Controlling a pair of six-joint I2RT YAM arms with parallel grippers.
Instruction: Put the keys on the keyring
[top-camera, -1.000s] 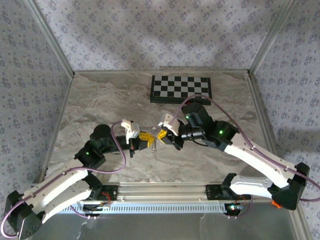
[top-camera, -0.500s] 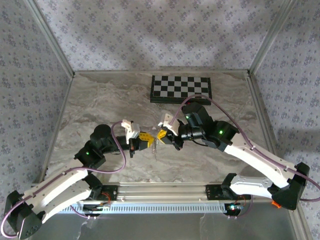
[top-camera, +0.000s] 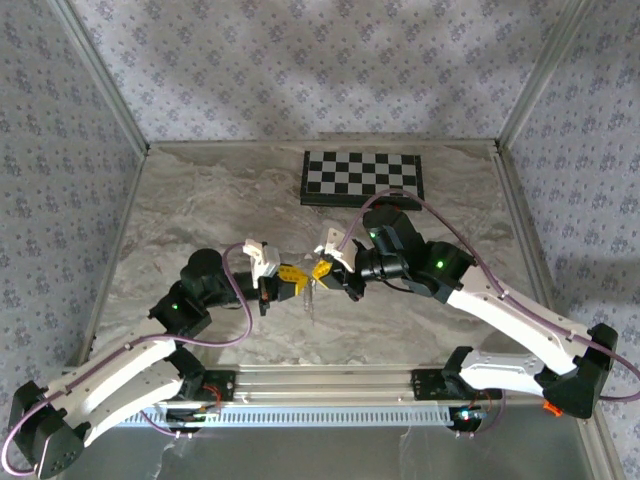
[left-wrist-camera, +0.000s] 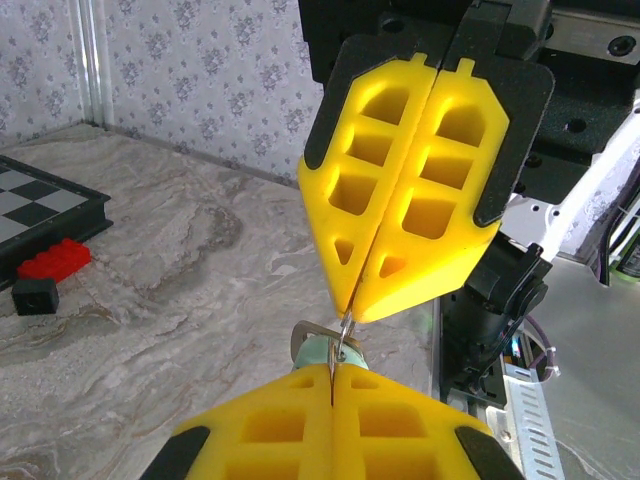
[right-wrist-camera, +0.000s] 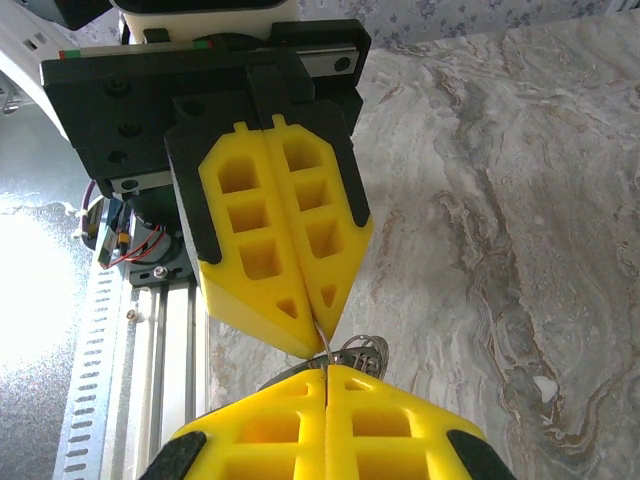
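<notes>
Mid-table, my two grippers meet tip to tip. The left gripper (top-camera: 303, 284) (left-wrist-camera: 333, 372) is shut on the keyring's thin wire, and the key's pale mint-green head shows just behind its yellow fingertips. The right gripper (top-camera: 318, 272) (right-wrist-camera: 326, 368) is shut on the keyring (right-wrist-camera: 362, 352), a thin silvery wire ring showing beside its tips. In the left wrist view a silvery wire runs from the right gripper (left-wrist-camera: 347, 312) down to the left gripper's tips. The left gripper (right-wrist-camera: 318, 335) faces me in the right wrist view. Something thin hangs below the tips in the top view.
A checkerboard (top-camera: 362, 177) (left-wrist-camera: 40, 205) lies at the back of the marble table (top-camera: 200, 200). A red block (left-wrist-camera: 55, 260) and a black block (left-wrist-camera: 35, 295) sit by its edge. A metal rail (top-camera: 330, 385) runs along the near edge, and patterned walls enclose the table.
</notes>
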